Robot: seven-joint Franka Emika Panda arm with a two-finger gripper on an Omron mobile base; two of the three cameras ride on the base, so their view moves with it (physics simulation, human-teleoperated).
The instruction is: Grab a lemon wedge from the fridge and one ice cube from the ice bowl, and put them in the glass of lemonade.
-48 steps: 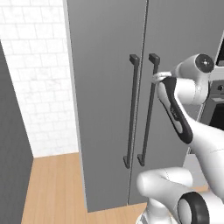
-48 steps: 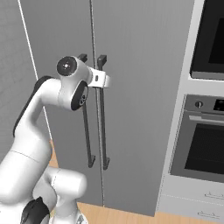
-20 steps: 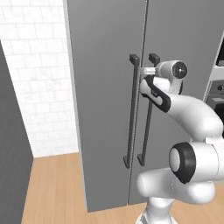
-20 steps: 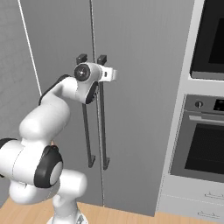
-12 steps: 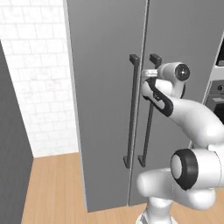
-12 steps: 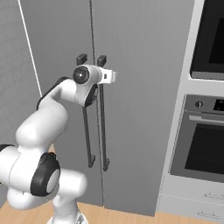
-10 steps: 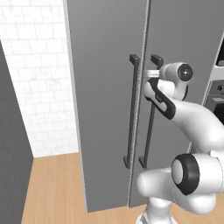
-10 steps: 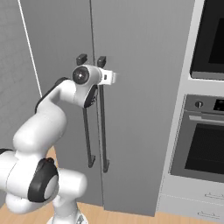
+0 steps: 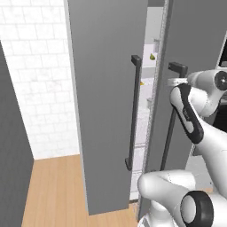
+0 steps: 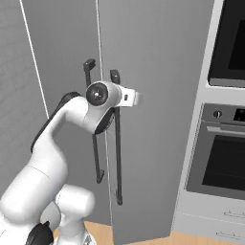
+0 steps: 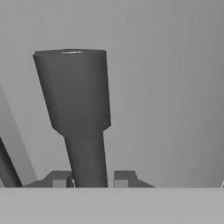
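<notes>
The fridge is a tall grey cabinet with two doors and dark bar handles. My gripper is shut on the top of the right door's handle, one fingertip on each side of the bar. That same grip shows in the left base view, gripper, and in the right base view, gripper. The right door stands a little ajar. The gap gives onto white shelves with small yellowish bits, too small to name. The ice bowl and the glass of lemonade are out of view.
The left door is shut, its handle close beside the gap. A black wall oven stands right of the fridge. A white tiled wall and wooden floor lie to the left.
The gripper has shut on the right door's handle. The right door has swung out a little, and a gap to the inside has opened between the doors.
</notes>
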